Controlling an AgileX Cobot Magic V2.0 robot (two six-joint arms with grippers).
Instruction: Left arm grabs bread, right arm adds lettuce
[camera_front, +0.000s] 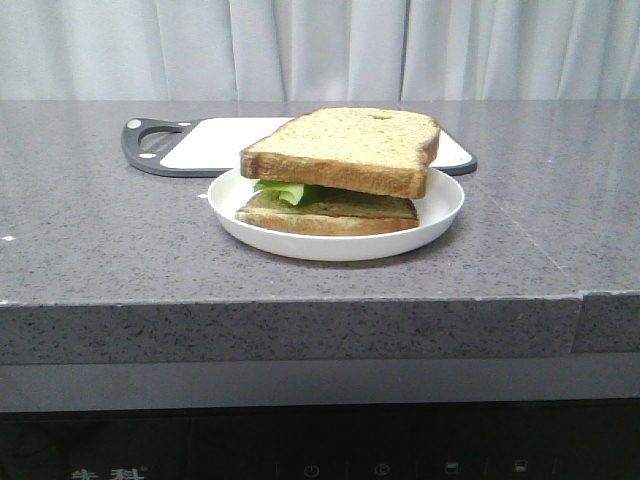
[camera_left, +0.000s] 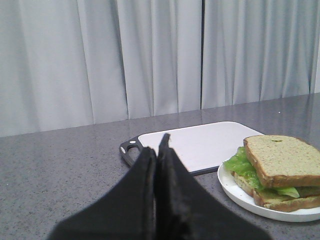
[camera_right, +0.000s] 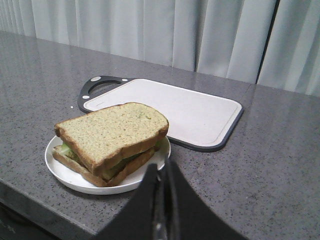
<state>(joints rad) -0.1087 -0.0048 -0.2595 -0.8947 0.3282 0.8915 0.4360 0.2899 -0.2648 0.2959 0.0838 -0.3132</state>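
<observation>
white plate (camera_front: 440, 215) frame centre | bread (camera_front: 345, 148) tops lettuce (camera_front: 285, 191) and lower slice (camera_front: 325, 222) | left gripper (camera_left: 157, 145) clenched, empty | right gripper (camera_right: 161, 167) clenched, empty | cutting board (camera_front: 215, 145) behind

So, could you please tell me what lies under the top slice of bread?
Under the bread, the lettuce pokes out at one edge, above a thinner bottom slice on the white plate. Anything deeper inside is covered.

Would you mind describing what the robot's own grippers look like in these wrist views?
Only the fingers show. The left gripper has two matte black, wedge-shaped fingers, broad at the base and tapering to thin pointed tips. The right gripper looks much the same: black, smooth, tapering wedges, with a narrow lighter strip between them. No cables, markings or arm links appear in any view.
</observation>
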